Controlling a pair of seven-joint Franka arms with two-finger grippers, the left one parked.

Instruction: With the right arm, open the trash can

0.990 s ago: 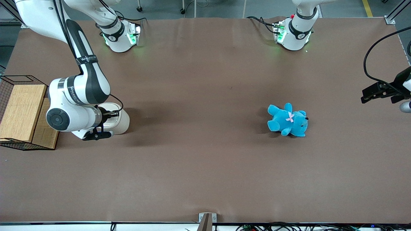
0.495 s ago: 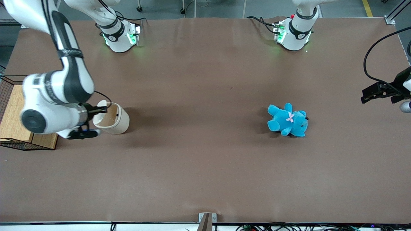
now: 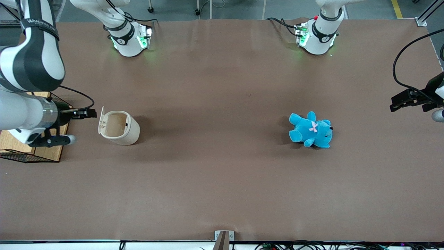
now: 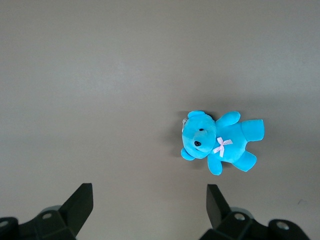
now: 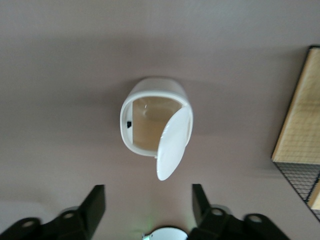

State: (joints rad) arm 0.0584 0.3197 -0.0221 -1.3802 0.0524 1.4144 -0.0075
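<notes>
Front view: the trash can (image 3: 119, 127) stands on the brown table (image 3: 222, 180) toward the working arm's end, its lid (image 3: 101, 120) swung up on edge so the tan inside shows. The right arm (image 3: 27, 69) hangs over that end of the table, and its gripper (image 3: 91, 113) hovers just beside the raised lid, apart from it and holding nothing; how wide its fingers stand cannot be told from this view. Under the arm sits a wire basket (image 3: 20, 157) with wooden boards (image 3: 48, 152), largely hidden by the arm's wrist. A blue teddy bear (image 3: 310, 130) with a pink bow lies well apart from the can, toward the parked arm's end. Bare tabletop lies between the gripper and the can.

Left wrist view: the teddy bear (image 4: 220, 142) lies on its back on the table, alone in the frame apart from that wrist's own 2 fingers.

Right wrist view: the trash can (image 5: 152, 116) shows its open mouth with the lid (image 5: 173, 143) hinged outward at 1 side. The gripper (image 5: 148, 201) is spread wide, its 2 black fingers (image 5: 95, 204) well apart and empty, with the lid's tip between them in line of sight but not touching. The wire basket (image 5: 300, 175) and 1 board (image 5: 302, 120) lie near the can.
</notes>
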